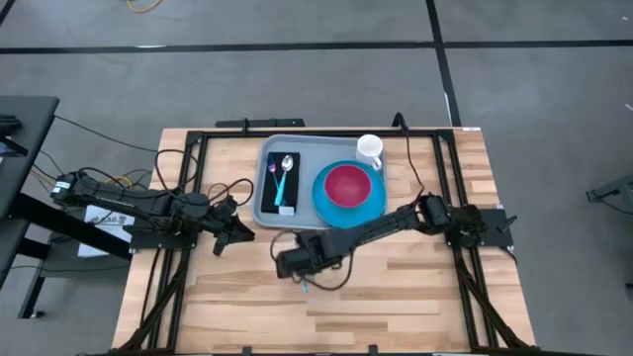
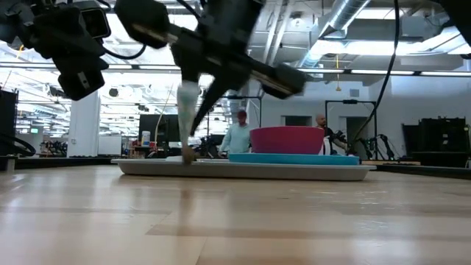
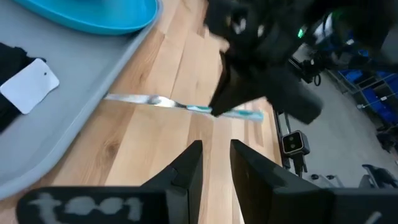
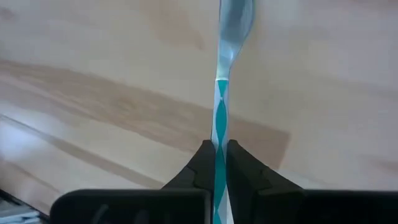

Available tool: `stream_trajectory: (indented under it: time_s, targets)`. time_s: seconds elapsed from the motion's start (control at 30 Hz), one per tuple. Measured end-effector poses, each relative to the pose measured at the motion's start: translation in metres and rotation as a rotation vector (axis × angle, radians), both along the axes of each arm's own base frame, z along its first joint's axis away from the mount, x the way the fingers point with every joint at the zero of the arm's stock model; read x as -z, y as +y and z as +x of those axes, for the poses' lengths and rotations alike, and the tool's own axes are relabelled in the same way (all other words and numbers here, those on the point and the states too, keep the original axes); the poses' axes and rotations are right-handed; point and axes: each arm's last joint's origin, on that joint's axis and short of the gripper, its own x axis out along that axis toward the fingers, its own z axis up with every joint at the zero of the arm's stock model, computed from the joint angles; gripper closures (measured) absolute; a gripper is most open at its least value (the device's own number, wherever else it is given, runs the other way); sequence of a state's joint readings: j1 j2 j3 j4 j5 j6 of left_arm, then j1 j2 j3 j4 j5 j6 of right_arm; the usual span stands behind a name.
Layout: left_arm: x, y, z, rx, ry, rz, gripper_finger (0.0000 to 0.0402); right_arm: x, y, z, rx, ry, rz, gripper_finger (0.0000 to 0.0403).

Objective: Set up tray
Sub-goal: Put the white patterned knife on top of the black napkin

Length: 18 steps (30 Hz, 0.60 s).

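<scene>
A round blue plate [image 1: 348, 206] carries a magenta bowl [image 1: 347, 184] at its middle. Just beyond the plate, at its far right, stands a white mug [image 1: 369, 150]. To the plate's left a dark napkin [image 1: 280, 180] lies lengthwise, and on it rests a spoon [image 1: 284, 178] with a teal handle, bowl end toward the far side. A white tag [image 3: 29, 84] sits at the napkin's near end. All stand over a light wooden counter [image 1: 396, 287]. Two people [image 2: 239, 132] stand in the room behind.

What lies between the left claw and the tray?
In the high view only bare wooden table lies between the left claw and the tray; nothing stands there.
</scene>
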<state>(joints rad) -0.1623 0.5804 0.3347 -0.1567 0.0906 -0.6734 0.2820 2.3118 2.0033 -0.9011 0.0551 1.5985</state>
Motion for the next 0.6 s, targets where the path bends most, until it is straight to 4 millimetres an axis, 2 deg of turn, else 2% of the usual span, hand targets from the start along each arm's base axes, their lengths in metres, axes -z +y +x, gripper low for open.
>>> stream_trajectory:
  time_s: [0.33, 0.6]
  targets:
    - [0.001, 0.000, -0.001, -0.003, 0.020, -0.019, 0.0333, -0.038, -0.031, 0.012, -0.068, -0.059, -0.054, 0.0402]
    - [0.001, 0.000, -0.001, -0.002, 0.020, -0.019, 0.0333, -0.041, -0.041, 0.014, -0.068, -0.067, -0.074, 0.0402]
